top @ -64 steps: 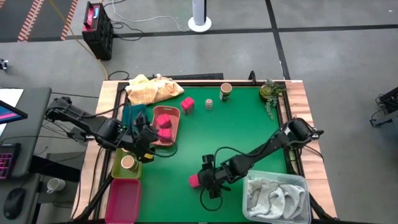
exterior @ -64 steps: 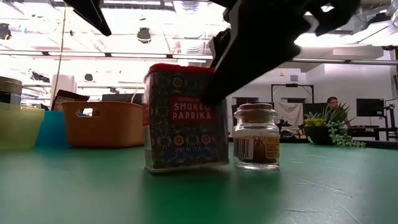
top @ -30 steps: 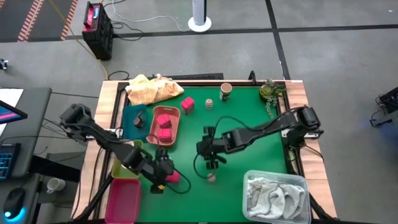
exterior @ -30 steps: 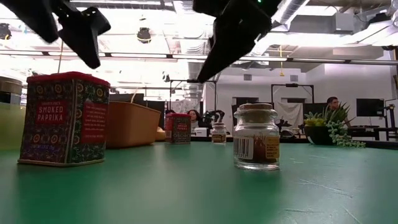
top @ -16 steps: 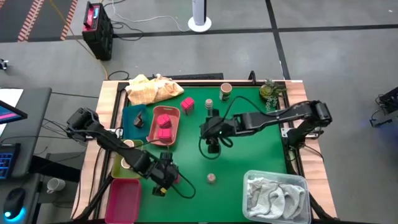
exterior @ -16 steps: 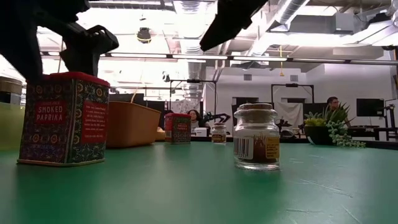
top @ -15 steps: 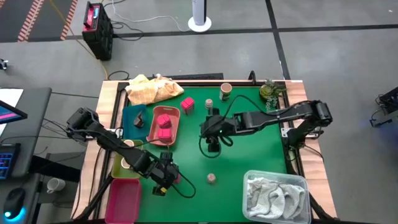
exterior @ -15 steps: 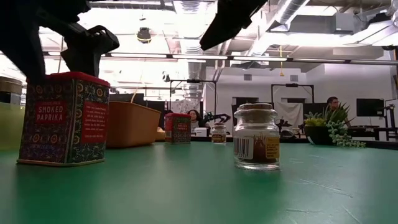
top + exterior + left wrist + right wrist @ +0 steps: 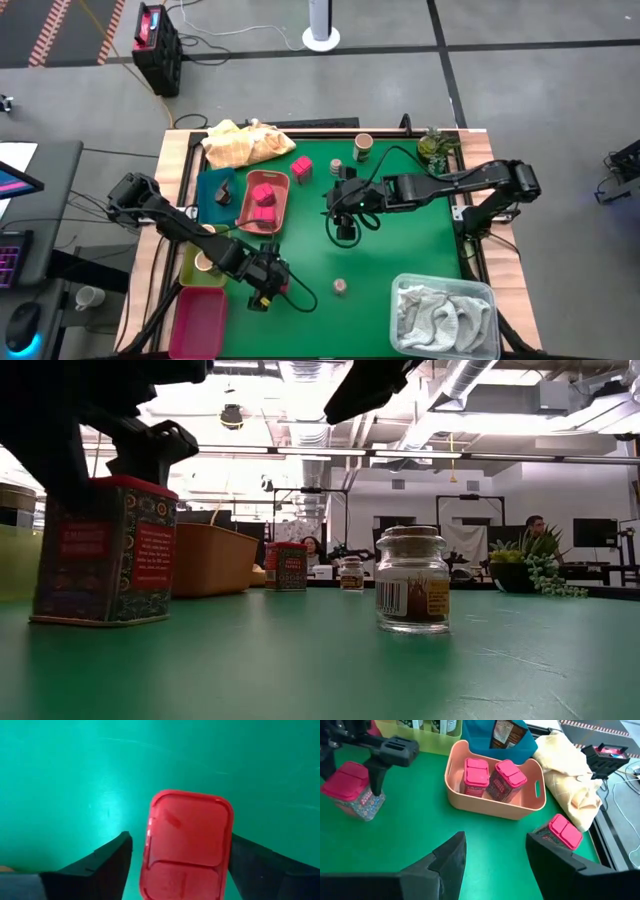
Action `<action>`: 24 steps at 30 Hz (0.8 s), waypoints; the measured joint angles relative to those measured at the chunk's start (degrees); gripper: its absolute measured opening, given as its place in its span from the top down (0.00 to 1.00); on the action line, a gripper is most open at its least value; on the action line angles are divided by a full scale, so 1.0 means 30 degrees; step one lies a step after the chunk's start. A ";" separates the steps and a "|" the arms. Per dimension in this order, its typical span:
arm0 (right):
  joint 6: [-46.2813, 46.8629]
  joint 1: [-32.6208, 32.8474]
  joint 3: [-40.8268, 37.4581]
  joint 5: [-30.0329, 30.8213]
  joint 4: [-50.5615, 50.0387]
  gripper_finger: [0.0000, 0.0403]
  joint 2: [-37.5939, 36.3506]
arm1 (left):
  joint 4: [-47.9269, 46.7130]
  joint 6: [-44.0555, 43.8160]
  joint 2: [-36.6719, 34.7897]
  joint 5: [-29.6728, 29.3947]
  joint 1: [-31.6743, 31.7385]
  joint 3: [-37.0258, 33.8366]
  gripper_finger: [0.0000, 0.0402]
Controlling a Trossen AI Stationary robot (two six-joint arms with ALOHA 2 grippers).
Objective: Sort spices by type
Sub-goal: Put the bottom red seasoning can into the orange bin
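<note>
left gripper (image 9: 175, 855) fingers spread, right gripper (image 9: 495, 852) spread

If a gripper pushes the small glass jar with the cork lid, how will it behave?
The small glass jar with the cork lid is probably rigid and breakable. Standing upright on a flat base, it should slide on the green table; tipped over, its round body may roll.

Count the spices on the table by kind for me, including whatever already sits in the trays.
pink-lidded tins: 4
small clear jars: 2
tan cups: 3
dark pouch: 1
Total: 10
</note>
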 joint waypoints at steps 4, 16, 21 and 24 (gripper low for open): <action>0.0007 0.0000 0.0000 0.0000 0.0003 0.42 0.0000 | -0.0030 0.0497 0.0000 -0.0124 0.0194 -0.0006 0.42; 0.0015 0.0001 0.0000 0.0156 -0.0021 0.42 0.0000 | -0.1601 0.0992 -0.0253 -0.0174 0.0718 0.0603 0.47; 0.0197 0.0007 0.0000 0.2307 -0.0921 0.42 0.0000 | -0.3404 0.1602 -0.1765 -0.2006 0.1103 0.2025 0.47; 0.0578 -0.0003 0.0000 0.3043 -0.1496 0.42 0.0000 | -0.5207 0.1603 -0.2956 -0.4213 0.1673 0.2611 0.47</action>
